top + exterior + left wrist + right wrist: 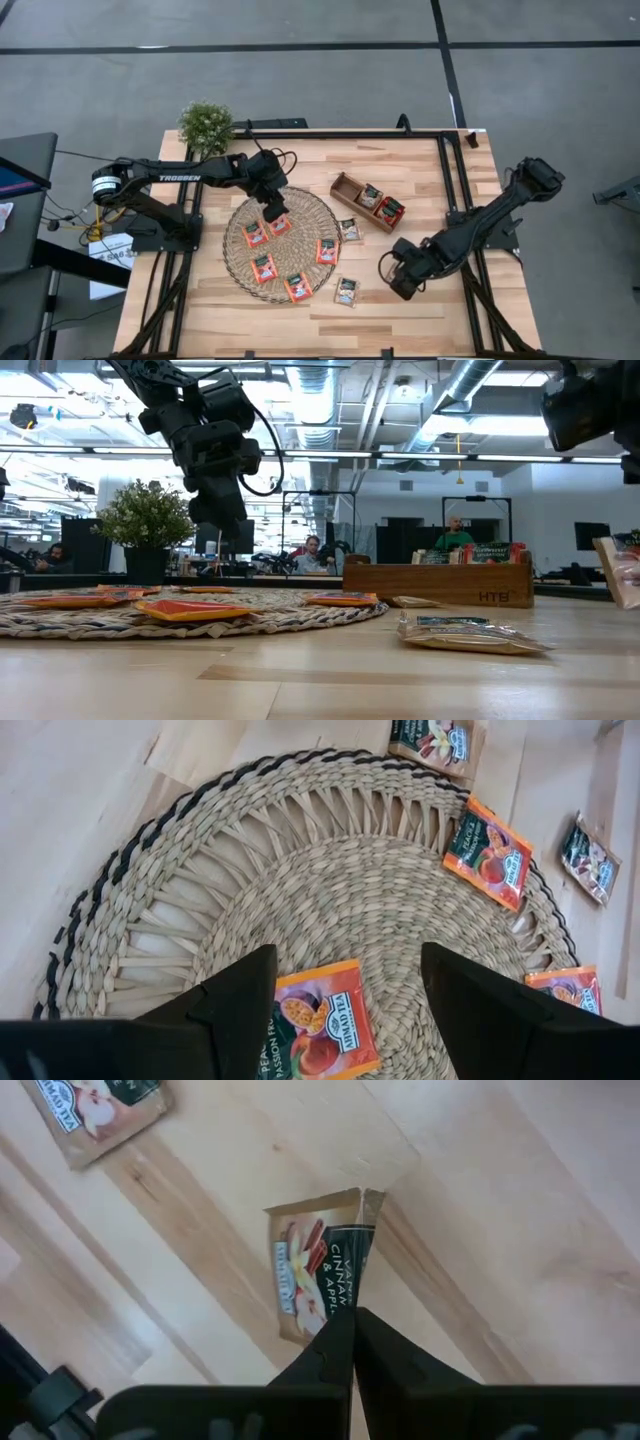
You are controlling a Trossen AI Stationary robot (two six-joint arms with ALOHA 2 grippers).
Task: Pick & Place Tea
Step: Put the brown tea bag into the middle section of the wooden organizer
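From overhead, the pale plank table (420, 310) carries a round woven wicker mat (236, 258) near its centre. Five red-orange flat square tea sachets (263, 267) lie on the weave, spread from 9 to 4 o'clock of the mat's middle. Two green-and-pale sachets (346, 291) lie on bare wood just off the rim at 3 and 5 o'clock. A brown wooden compartment tray (345, 185) sits at 2 o'clock from the mat with more sachets standing inside; its dividers are too small to make out. The left gripper (274, 212) hangs over the mat's 12 o'clock edge, partly covering a sachet. The right gripper (404, 284) sits at 3 o'clock of the mat, its tips hidden by its own body. A small leafy green potted plant (206, 124) stands at the table's far edge

At table height, the mat shows as a low braided ridge with sachets lying flat on it. A crinkled foil sachet (465, 635) lies on the wood in front. The tray shows a stamped front wall (440, 585). People sit blurred in the room behind. The right arm is cut off at the top corner

The left wrist camera shows its two dark fingers (235, 1010) spread wide, an orange sachet (318, 1020) lying on the coiled straw between them, untouched and partly cut off by the frame

The right wrist camera shows its fingers pressed together, nipping the edge of a green-and-pale cinnamon-apple sachet (320, 1265) above the planks; whether it is clear of the wood is unclear
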